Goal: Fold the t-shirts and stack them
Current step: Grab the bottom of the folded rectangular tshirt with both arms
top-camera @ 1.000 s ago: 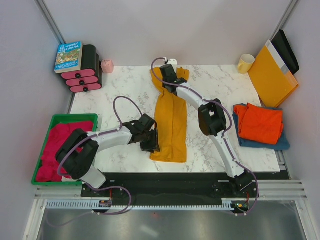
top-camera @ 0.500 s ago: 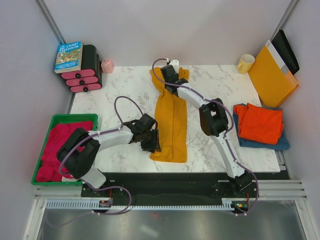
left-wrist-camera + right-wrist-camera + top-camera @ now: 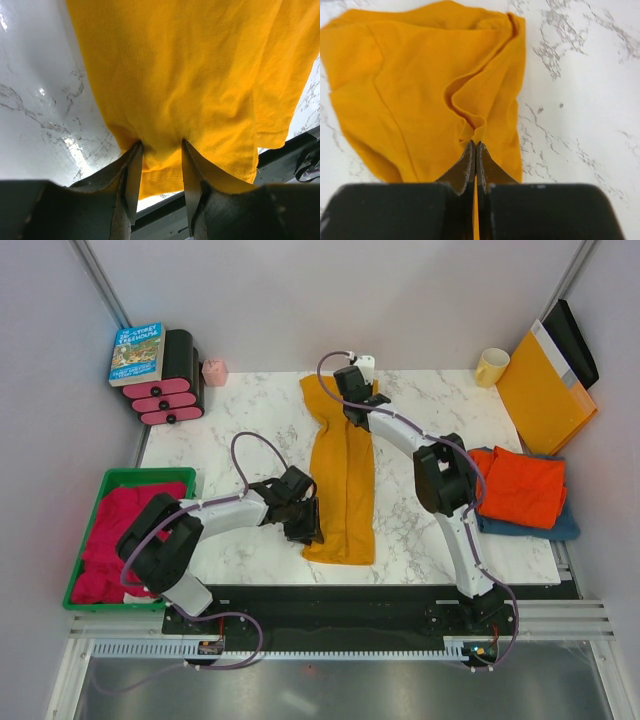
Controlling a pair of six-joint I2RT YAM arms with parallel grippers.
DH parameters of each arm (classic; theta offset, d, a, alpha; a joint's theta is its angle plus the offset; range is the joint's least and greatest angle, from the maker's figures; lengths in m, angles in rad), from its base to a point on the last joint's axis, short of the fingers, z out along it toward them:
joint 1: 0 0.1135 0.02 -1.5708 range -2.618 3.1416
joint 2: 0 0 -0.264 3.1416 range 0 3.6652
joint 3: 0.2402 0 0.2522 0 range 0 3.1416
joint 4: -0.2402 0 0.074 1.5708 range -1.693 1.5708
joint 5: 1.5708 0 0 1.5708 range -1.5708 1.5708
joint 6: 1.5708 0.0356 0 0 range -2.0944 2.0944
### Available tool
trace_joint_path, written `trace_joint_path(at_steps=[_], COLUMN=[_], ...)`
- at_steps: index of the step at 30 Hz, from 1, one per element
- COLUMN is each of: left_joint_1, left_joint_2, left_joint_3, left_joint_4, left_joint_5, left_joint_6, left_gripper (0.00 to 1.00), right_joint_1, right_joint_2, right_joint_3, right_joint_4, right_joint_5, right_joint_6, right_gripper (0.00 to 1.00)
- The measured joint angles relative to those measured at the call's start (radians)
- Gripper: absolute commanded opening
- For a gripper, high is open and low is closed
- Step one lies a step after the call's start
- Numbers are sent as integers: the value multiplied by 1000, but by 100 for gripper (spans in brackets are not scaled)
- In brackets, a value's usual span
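The mustard-yellow t-shirt [image 3: 342, 485] lies as a long narrow strip down the middle of the marble table [image 3: 230, 420]. My left gripper [image 3: 308, 530] is at its near left corner; in the left wrist view the gripper [image 3: 160, 150] stands partly open with the shirt's hem [image 3: 160, 175] between the fingers. My right gripper [image 3: 368, 405] is at the shirt's far end, shut on a pinched fold of the yellow cloth [image 3: 475, 145]. The orange-red t-shirt [image 3: 520, 485] lies folded on the blue t-shirt [image 3: 560, 528] at the right.
A green bin [image 3: 150, 478] holding red cloth stands at the left edge. A book [image 3: 137, 352] on pink-and-black drawers [image 3: 165, 390] is at the far left. A yellow mug [image 3: 491, 366] and an orange envelope [image 3: 545, 390] are at the far right.
My right gripper has moved to the right at the far end, taking the shirt's top right part with it. My left gripper has stayed at the near hem.
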Motion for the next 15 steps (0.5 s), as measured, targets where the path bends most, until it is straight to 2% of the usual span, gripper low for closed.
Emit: trace_joint_path(at_steps=[9,11,12,14,15], left_joint_1=[0,0,0,0,0], left_joint_2=[7,9,10,10,10], left_joint_3=[6,7,8,9,9], left_joint_4=[-1,0,-1,-1,-1], left_joint_5=[5,6,7,8,8], left_joint_6=[0,0,0,0,0], left_gripper=[45,45,45,45,45], right_joint_1=[-33,-34,-34,-34,-34], right_joint_2=[-36,-45,-49,-60,-69], right_joint_3=[-150,-168,-172,-183,-191], right_joint_4=[-20,-29,-29,-24,-18], right_joint_5=[-2,-2,-2,-3,-5], right_joint_6=[60,71,78,89,92], right_gripper=[1,13,24,35,46])
